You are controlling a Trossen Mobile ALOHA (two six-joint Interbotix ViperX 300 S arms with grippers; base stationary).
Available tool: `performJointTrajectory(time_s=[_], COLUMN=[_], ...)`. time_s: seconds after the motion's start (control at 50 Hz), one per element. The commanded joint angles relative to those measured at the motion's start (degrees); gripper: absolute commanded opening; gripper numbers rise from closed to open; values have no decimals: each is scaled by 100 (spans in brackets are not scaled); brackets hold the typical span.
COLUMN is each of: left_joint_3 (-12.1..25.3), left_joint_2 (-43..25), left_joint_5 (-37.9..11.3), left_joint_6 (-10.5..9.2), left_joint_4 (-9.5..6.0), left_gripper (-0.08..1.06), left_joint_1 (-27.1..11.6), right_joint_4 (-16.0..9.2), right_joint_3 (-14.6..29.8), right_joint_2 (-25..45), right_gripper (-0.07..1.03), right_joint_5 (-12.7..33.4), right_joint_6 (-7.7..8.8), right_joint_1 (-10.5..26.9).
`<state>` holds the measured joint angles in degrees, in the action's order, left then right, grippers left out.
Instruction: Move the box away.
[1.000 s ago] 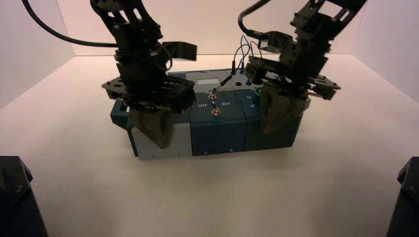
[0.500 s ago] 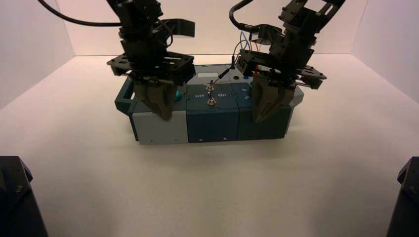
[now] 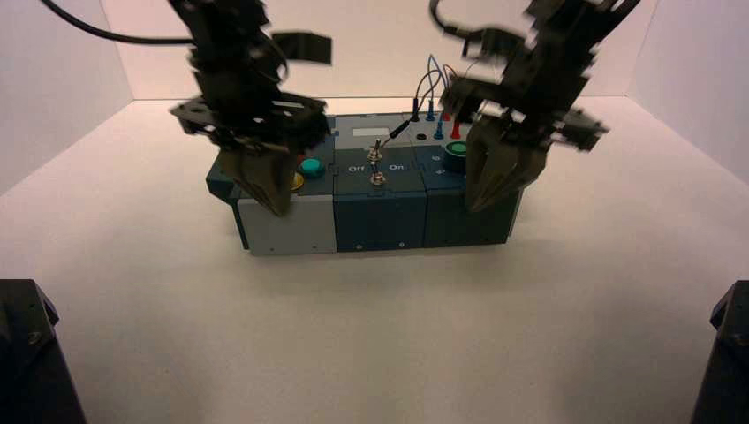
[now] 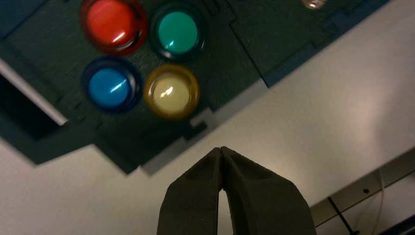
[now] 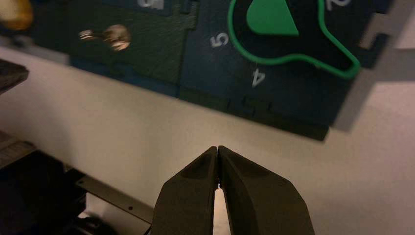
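The box [image 3: 380,225], dark teal with a grey left part, stands on the white table. On its top are coloured buttons [image 3: 310,166], two toggle switches [image 3: 376,168], a green knob [image 3: 456,150] and looped wires [image 3: 430,88]. My left gripper [image 3: 274,208] is shut and empty in front of the box's grey left part. In the left wrist view it [image 4: 221,149] is over the table, just off the box edge [image 4: 244,39], near the yellow button [image 4: 171,91]. My right gripper [image 3: 481,205] is shut and empty in front of the box's right end. In the right wrist view it [image 5: 218,148] is over the table near the knob [image 5: 272,17].
White walls close the table at the back and both sides. Dark robot base parts stand at the lower left corner [image 3: 26,353] and lower right corner [image 3: 724,353]. A side handle [image 3: 216,177] sticks out on the box's left end.
The box has slid away from me and squared up with both shut grippers against its front. Since then the left gripper has shifted left and the right one right, uncovering buttons and knob.
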<state>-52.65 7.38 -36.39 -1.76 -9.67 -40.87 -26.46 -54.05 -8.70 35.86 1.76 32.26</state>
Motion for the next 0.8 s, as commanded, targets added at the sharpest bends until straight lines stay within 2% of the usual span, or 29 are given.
performJointTrajectory(time_s=[0.02,0.12,0.2,0.28,0.36,0.48,0.56,0.66,0.8], left_joint_3=[-53,-132,-141,-141,-176,-176,-176,-237,-255], left_joint_2=[861,1582,1872,2514,2874,3261,3533,3894,4175], left_joint_5=[-132,-272,-316,-325,-343,-343,-343,-343,-352], left_joint_6=[-26,-44,-44,-53,-53,-18,9,9,18], left_joint_4=[9,9,18,44,123,290,510,659,712], left_gripper=[-3,-3,-3,-3,-3,-3,-3,-3,-3], left_joint_1=[9,18,18,185,387,738,1028,1257,1450], right_joint_4=[-26,-26,-26,-9,44,404,606,747,835], right_joint_3=[-88,-193,-220,-308,-378,-413,-396,-422,-413], right_joint_2=[-888,-1573,-1863,-2575,-3006,-3542,-3814,-4148,-4368], right_gripper=[-2,-2,-2,-2,-2,-2,-2,-2,-2], right_joint_5=[237,343,387,387,369,299,272,281,343], right_joint_6=[-35,-44,-53,-53,-53,-62,-70,-70,-70], right_joint_1=[-9,-9,-18,-44,-53,-167,-325,-475,-554])
